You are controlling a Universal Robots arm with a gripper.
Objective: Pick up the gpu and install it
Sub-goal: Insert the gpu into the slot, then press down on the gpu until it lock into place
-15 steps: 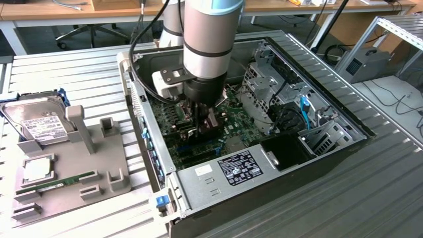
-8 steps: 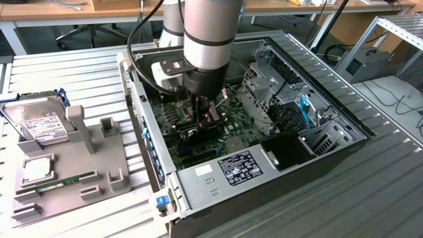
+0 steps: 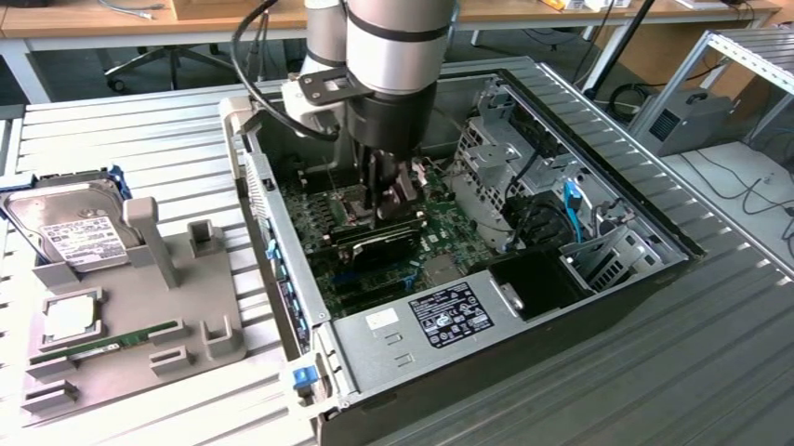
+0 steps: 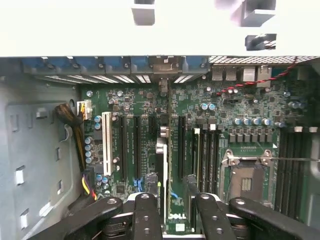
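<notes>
The gpu (image 3: 376, 243) is a dark flat card standing on edge on the green motherboard inside the open computer case (image 3: 410, 358). My gripper (image 3: 387, 200) hangs straight down over it, fingers either side of the card's top edge. In the wrist view the gpu (image 4: 161, 155) runs edge-on along a slot toward the case's rear wall. The gripper (image 4: 169, 194) is open: one black finger (image 4: 147, 212) sits close against the card, and a strip of board shows between the card and the other finger.
Left of the case, a grey holder tray (image 3: 186, 321) carries a silver hard drive (image 3: 74, 228), a processor (image 3: 71, 316) and a green RAM stick (image 3: 106, 344). Inside the case are a metal drive cage (image 3: 496, 153), a processor socket (image 4: 247, 172) and yellow-black cables (image 4: 80, 145).
</notes>
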